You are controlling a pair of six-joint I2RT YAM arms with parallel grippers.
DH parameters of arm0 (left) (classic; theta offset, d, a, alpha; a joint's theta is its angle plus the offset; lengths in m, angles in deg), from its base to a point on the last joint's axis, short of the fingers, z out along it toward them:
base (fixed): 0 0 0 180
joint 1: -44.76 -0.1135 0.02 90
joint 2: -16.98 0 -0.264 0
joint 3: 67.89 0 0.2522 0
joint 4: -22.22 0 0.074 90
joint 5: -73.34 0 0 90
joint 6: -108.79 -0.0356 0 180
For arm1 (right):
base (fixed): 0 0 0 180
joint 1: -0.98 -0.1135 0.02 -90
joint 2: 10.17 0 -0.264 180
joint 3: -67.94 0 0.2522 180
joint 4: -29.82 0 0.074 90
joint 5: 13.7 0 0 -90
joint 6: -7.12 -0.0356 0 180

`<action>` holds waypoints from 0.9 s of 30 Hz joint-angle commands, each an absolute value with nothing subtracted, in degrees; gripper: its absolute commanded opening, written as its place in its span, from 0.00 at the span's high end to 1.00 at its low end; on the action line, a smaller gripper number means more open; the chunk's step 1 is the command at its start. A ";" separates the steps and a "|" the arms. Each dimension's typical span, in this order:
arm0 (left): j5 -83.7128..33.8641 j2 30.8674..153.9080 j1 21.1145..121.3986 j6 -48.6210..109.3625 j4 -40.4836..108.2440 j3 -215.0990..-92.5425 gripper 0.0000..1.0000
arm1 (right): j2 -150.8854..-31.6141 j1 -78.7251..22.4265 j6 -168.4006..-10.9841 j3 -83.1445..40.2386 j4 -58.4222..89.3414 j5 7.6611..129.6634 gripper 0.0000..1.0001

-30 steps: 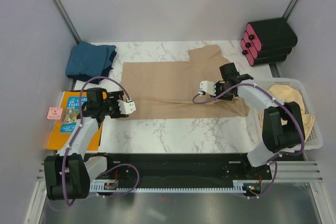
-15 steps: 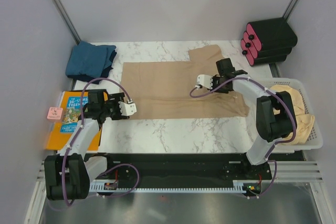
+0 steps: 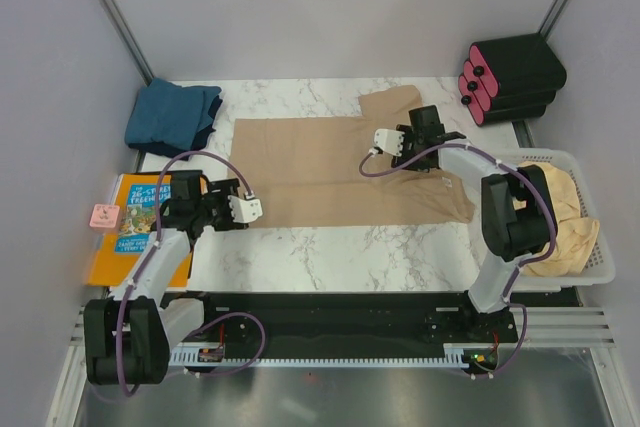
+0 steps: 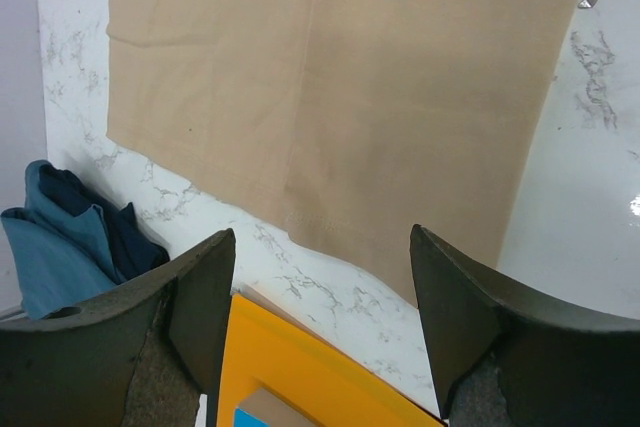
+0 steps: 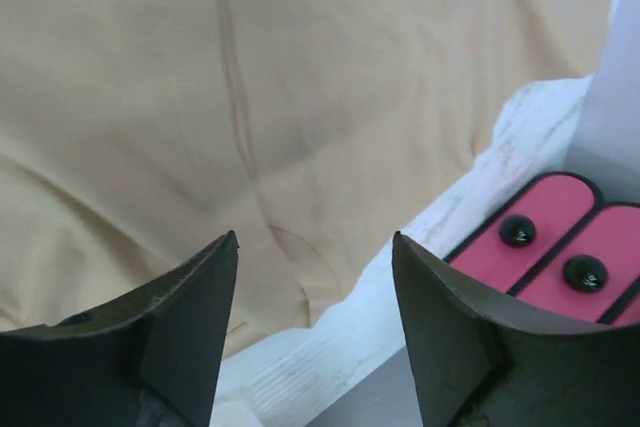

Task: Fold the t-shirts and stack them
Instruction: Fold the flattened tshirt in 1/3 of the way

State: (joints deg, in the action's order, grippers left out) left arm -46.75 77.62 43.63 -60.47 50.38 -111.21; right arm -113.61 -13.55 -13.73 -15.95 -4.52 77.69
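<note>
- Folding looks barely begun: the left gripper (image 4: 320, 237) hovers wide and empty at the hem of the tan t-shirt (image 3: 330, 167), which lies flat mid-table.
- Right gripper (image 5: 315, 239), jaws apart, grips nothing, probably near the collar.
- Next: both pinch edges.
- Folded teal t-shirt (image 3: 172, 115) sits far left.

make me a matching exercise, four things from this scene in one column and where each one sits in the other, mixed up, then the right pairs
Column one
1 tan t-shirt
2 teal-blue t-shirt
3 picture book
4 pale beige t-shirt

Column two
a in the white basket on the right
b folded, at the far left corner
c spread flat in the middle
d lying at the near left

Pairs: 1-c, 2-b, 3-d, 4-a
</note>
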 commanded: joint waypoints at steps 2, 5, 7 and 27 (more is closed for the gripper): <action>-45.41 74.64 43.79 -58.73 48.55 -110.31 0.22 | -113.00 -13.96 -15.99 -12.35 11.20 87.11 0.26; -44.70 72.63 43.79 -58.64 48.73 -109.78 0.22 | -110.64 -11.95 -18.27 -13.49 6.95 84.67 0.31; -44.96 71.48 43.70 -58.99 50.13 -109.69 0.22 | -108.61 -10.72 -18.72 -17.08 -1.22 79.76 0.34; -51.38 76.66 43.97 -72.87 59.36 -109.86 0.36 | -106.59 -4.21 -15.73 -15.62 -39.32 62.50 0.51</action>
State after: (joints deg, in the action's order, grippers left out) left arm -47.80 76.44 43.76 -68.23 58.00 -107.85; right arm -111.53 -3.40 -18.85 -19.31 -37.33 64.56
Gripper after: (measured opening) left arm 0.640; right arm 0.467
